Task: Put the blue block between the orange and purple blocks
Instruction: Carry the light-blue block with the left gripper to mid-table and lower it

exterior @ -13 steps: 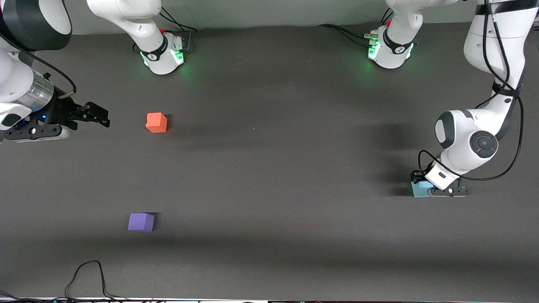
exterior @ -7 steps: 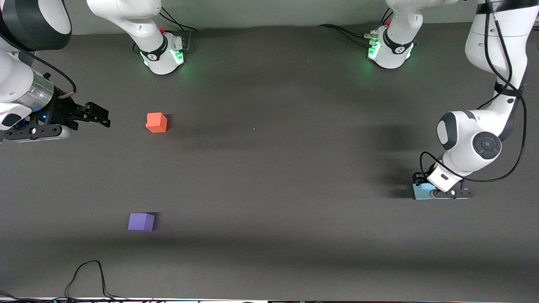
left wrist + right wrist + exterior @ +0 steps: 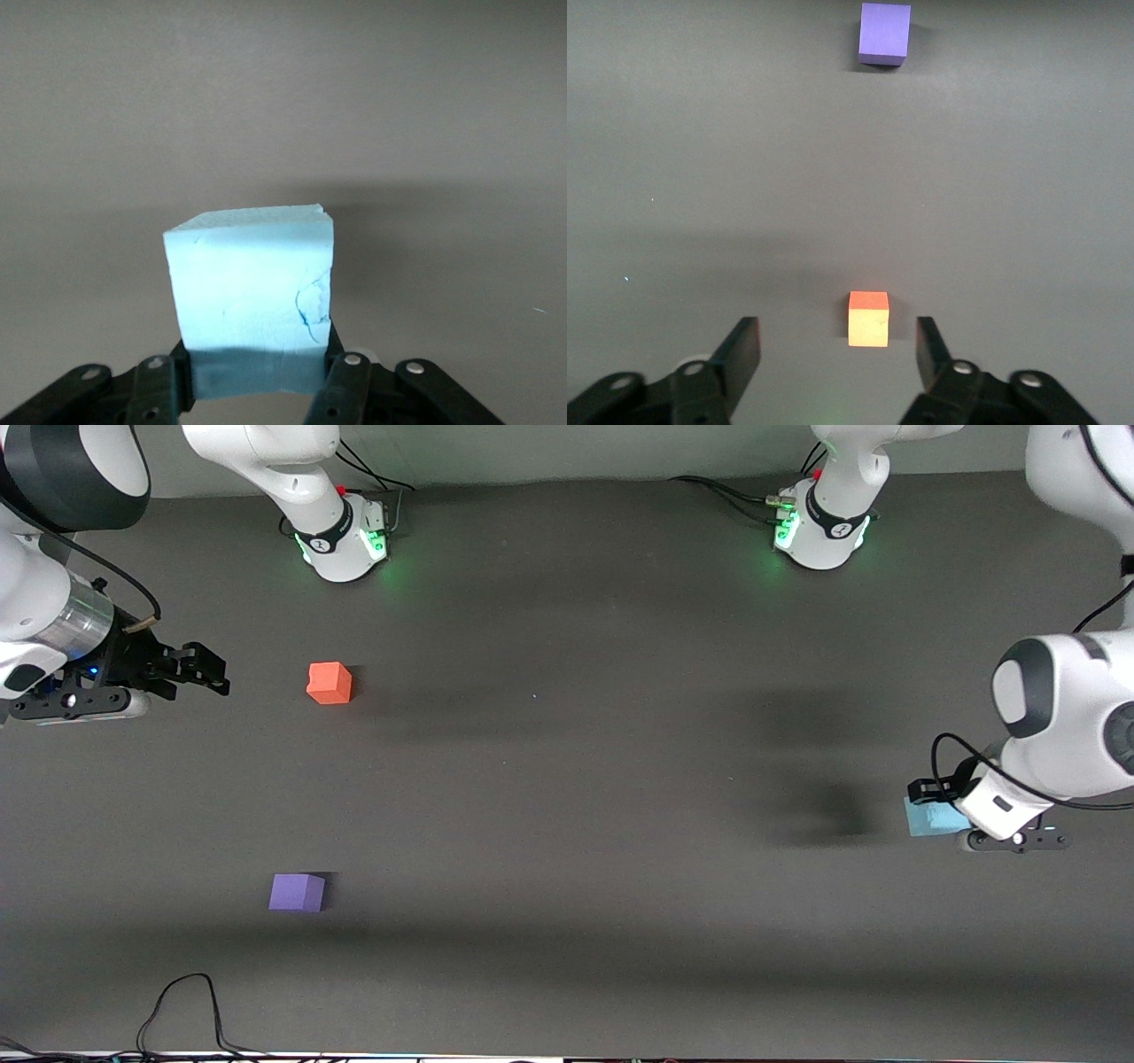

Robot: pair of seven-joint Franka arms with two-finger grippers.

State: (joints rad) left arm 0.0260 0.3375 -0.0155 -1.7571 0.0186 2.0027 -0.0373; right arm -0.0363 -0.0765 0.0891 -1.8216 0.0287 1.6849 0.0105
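Dark tabletop (image 3: 567,779), blue block (image 3: 252,292) in left pincer (image 3: 257,381)

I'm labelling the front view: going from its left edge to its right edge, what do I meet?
Right claw → small matte purple cube → small matte orange-red cube → light sky-blue foam cube, gripped by the left claw.

Left pincer (image 3: 941,808) clamped and raised; right pincer (image 3: 205,670) hangs parted.

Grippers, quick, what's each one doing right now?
Left gripper: shut on the blue block, over the left arm's end of the table.
Right gripper: open, holding nothing, near the orange block.
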